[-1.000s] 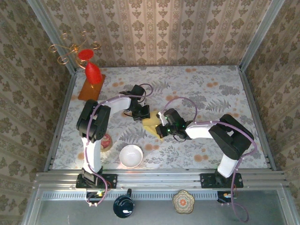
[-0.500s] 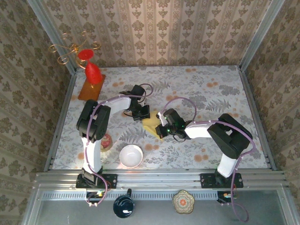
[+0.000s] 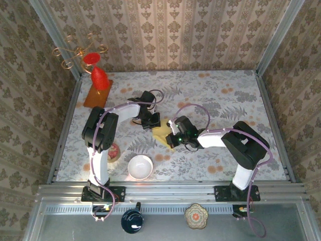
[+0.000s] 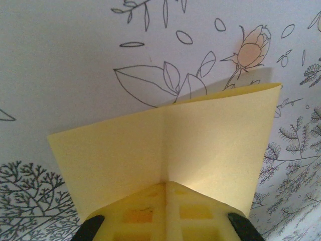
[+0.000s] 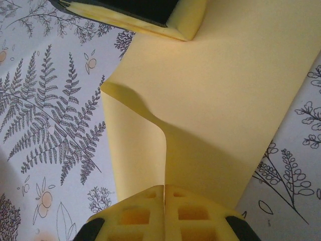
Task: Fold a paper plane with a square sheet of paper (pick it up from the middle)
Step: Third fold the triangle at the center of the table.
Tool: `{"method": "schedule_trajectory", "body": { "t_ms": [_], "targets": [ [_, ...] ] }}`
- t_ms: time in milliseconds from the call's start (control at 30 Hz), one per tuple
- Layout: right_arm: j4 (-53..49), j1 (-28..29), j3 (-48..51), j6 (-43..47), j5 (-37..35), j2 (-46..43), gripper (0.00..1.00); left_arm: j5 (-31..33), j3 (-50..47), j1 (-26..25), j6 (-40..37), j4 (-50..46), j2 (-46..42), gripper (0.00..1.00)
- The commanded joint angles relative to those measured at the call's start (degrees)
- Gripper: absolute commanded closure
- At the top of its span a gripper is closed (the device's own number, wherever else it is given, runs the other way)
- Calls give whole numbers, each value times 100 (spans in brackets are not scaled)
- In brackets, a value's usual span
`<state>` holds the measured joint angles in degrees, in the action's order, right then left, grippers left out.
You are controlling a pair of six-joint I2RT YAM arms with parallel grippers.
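The square sheet of paper (image 3: 161,134), pale yellow, lies mid-table between both arms, bent up along a centre crease. My left gripper (image 3: 152,122) is shut on its far edge; in the left wrist view the sheet (image 4: 165,145) rises in two flaps from the pinched crease at the gripper (image 4: 165,185). My right gripper (image 3: 173,136) is shut on the near edge. In the right wrist view the paper (image 5: 225,100) curls up into a ridge that runs into that gripper (image 5: 164,188), with a left fingertip (image 5: 176,20) at the top. A paper plane is out of view.
A white bowl (image 3: 140,166) stands near the front left. A small red object (image 3: 114,150) lies by the left arm. At the back left a red vase (image 3: 99,78) stands on an orange-brown board (image 3: 97,95). Patterned walls close the table in.
The right gripper has stayed in place, and the sheet looks the same. The left arm holds still.
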<state>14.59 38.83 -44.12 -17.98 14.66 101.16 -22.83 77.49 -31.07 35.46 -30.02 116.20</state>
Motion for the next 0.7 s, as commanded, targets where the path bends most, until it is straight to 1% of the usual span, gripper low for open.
{"method": "schedule_trajectory", "body": {
  "t_ms": [0,200,367,567,667],
  "targets": [
    [-79,-25,-132,104,108,121,100,16,-33,-48,-105,-204,127,92],
    [-144,-33,-132,115,117,184,100,23,2,-48,-88,-206,-1,92],
    [-228,-34,-140,122,124,229,100,235,-116,-48,97,-139,-584,90],
    [-270,-33,-167,83,125,219,100,347,-793,-96,716,220,-1355,83],
    [-283,-33,-176,46,117,217,100,296,-1245,-192,1183,555,-1667,81]
  ]
}}
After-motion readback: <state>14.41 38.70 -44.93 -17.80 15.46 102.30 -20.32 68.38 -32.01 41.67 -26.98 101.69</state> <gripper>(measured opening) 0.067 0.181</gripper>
